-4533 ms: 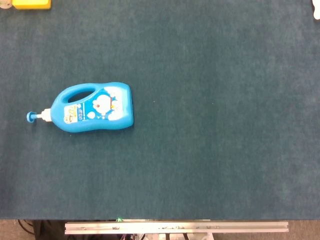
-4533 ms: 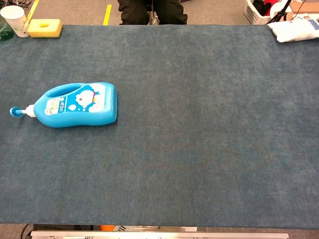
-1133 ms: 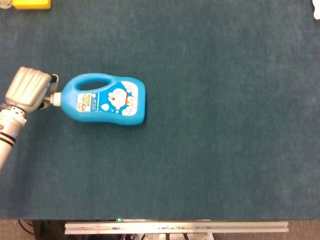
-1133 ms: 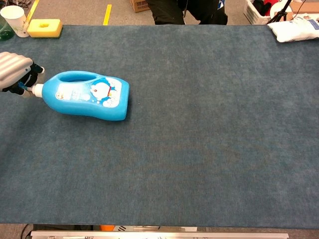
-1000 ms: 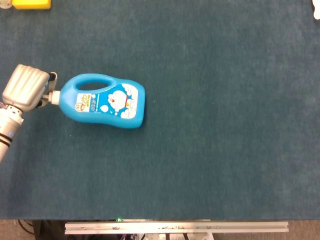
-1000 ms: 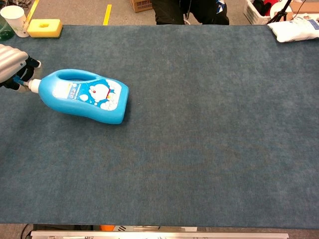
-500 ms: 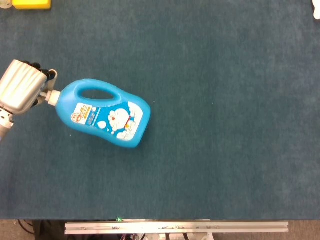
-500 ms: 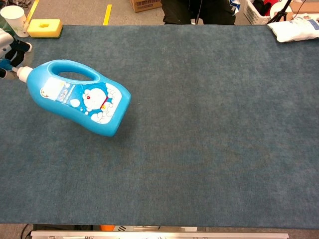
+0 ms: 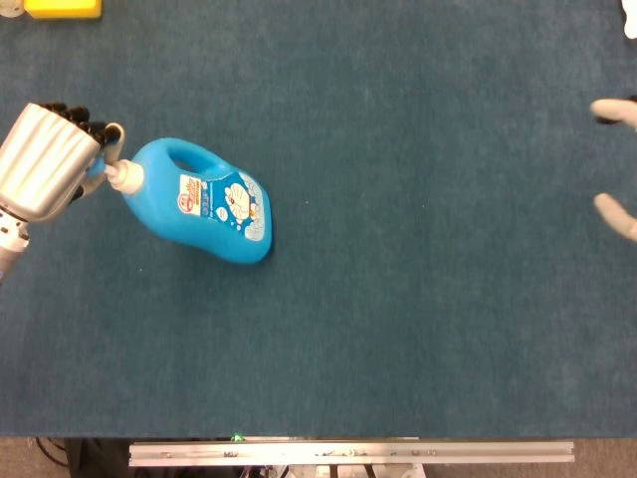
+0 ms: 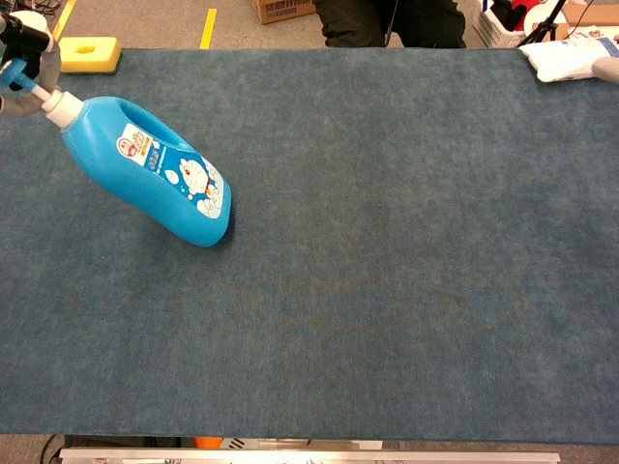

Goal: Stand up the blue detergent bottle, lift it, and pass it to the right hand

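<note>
- Item: blue detergent bottle, on the left part of the tabletop. Tilted, neither flat nor upright: its bottom edge rests on the cloth while the white neck and pump end is raised.
- Long axis: runs from the raised neck at upper left, in the head view, down to the base at lower right. In the chest view the bottle leans steeply, neck toward the far left corner.
- Left robot hand: directly at the neck end of the bottle, in line with its long axis. Its fingers are closed around the blue pump nozzle beside the white collar; the exact contact is partly hidden by the hand's silver back. In the chest view the same hand is cut by the frame edge.
- Right robot hand: only pale fingertips show at the right border of the head view, spread apart and holding nothing, well apart from the bottle.
- Nearer hand: the left, by a wide margin.
- Judgement: the base is the pivot, so carrying the neck over it should bring the bottle upright; the nozzle looks a slim purchase, and slipping seems possible.
</note>
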